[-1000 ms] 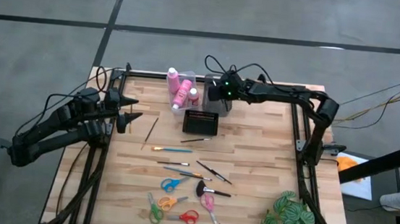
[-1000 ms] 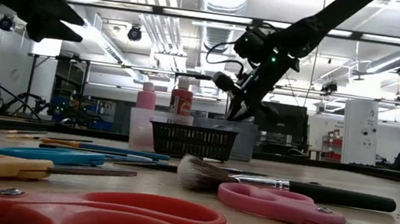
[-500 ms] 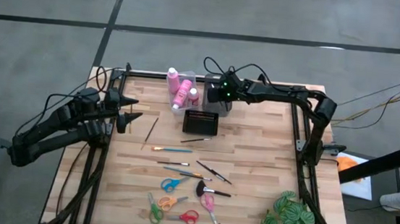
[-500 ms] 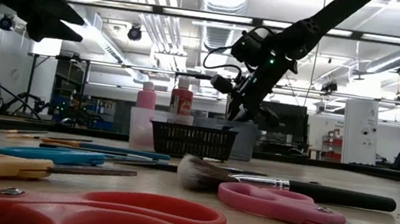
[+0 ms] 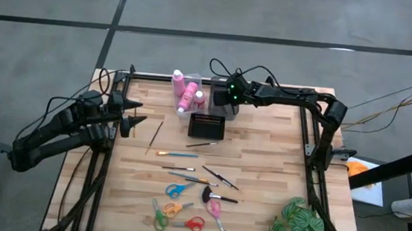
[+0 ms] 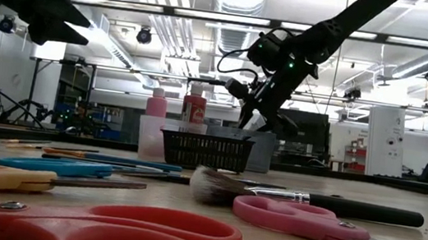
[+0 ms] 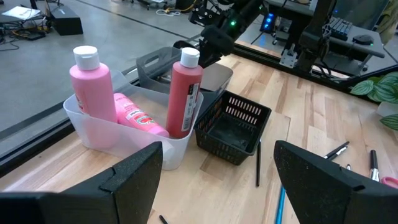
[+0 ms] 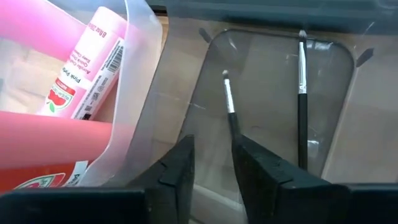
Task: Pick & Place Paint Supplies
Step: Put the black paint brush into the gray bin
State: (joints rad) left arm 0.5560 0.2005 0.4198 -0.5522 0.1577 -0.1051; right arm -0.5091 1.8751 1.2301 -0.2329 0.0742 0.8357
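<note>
Your right claw point(image 5: 224, 96) hung over the grey tray point(image 8: 273, 93) at the far edge of the tabletop point(image 5: 263, 150), its fingers point(image 8: 177, 165) parted only narrowly, with a thin brush point(image 8: 229, 102) lying between them; whether they had let go of it, I could not tell. A second brush point(image 8: 302, 93) already lay in that tray.

Just beside it, the clear bin point(image 7: 118, 134) held all three pink bottles point(image 7: 184, 93), two upright and one lying down, so that share of the job looked done. The black basket point(image 5: 206, 125) stood in front of the tray; from the left wrist view it appeared empty.

Most of the work was left. Several brushes point(image 5: 176, 154) were scattered across the middle of the tabletop, and the scissors point(image 5: 175, 210) sat in a cluster near the front edge, with a fluffy brush point(image 5: 217, 197) close by. The plant point(image 5: 297, 224) stayed out of it at the front right corner.

Your left claw point(image 5: 127, 116) waited wide open at the left edge, holding nothing.
</note>
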